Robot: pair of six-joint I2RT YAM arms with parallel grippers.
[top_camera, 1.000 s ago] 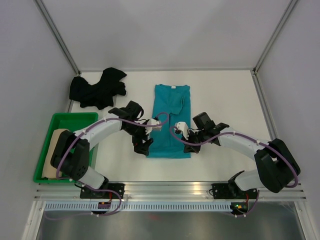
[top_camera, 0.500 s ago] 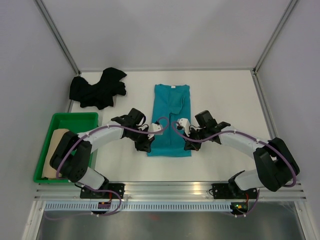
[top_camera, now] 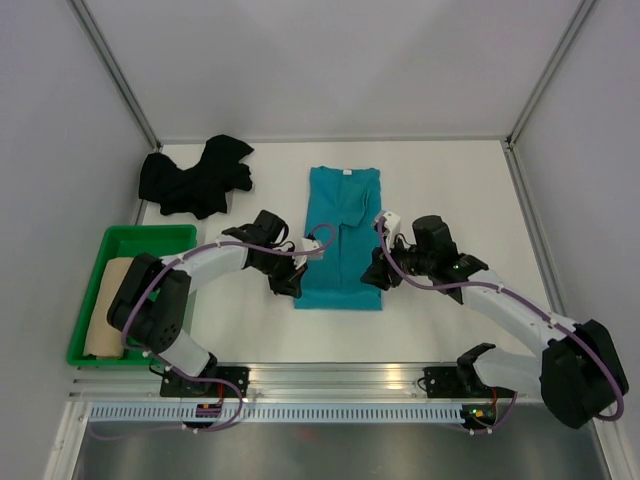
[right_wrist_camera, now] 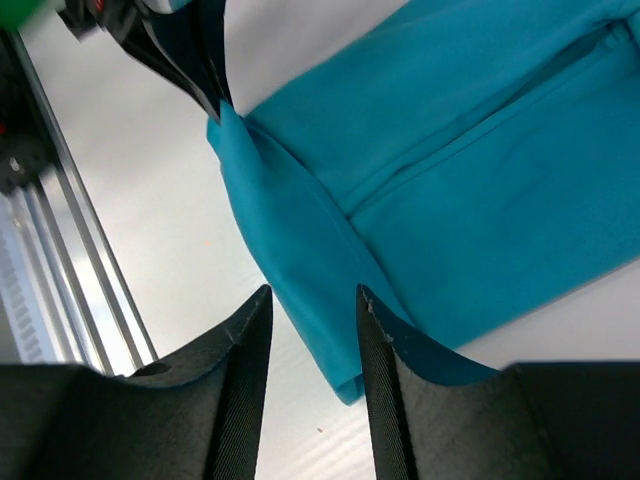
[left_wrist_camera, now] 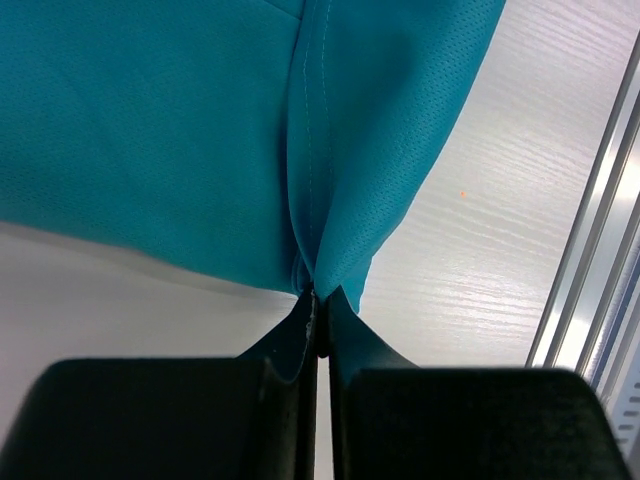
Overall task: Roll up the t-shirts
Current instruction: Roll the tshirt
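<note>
The teal t-shirt [top_camera: 342,235] lies folded into a long strip in the middle of the table. My left gripper [top_camera: 289,284] is shut on its near left corner, and in the left wrist view the hem [left_wrist_camera: 316,262] is pinched between the closed tips of that gripper [left_wrist_camera: 318,295]. My right gripper [top_camera: 378,274] hovers at the near right corner, open; the shirt's edge [right_wrist_camera: 300,250] runs below its gap [right_wrist_camera: 313,295], untouched. The black t-shirt [top_camera: 195,176] is crumpled at the back left. A tan rolled t-shirt [top_camera: 104,305] lies in the tray.
The green plastic tray [top_camera: 150,240] stands at the left near edge. Metal frame rails [top_camera: 340,378] run along the table's front. Grey walls close in the back and both sides. The left gripper's fingers [right_wrist_camera: 190,55] show in the right wrist view.
My left gripper has shut on the teal shirt's near left corner. My right gripper has opened, let go of the near right corner and drawn slightly away as its arm swung right.
</note>
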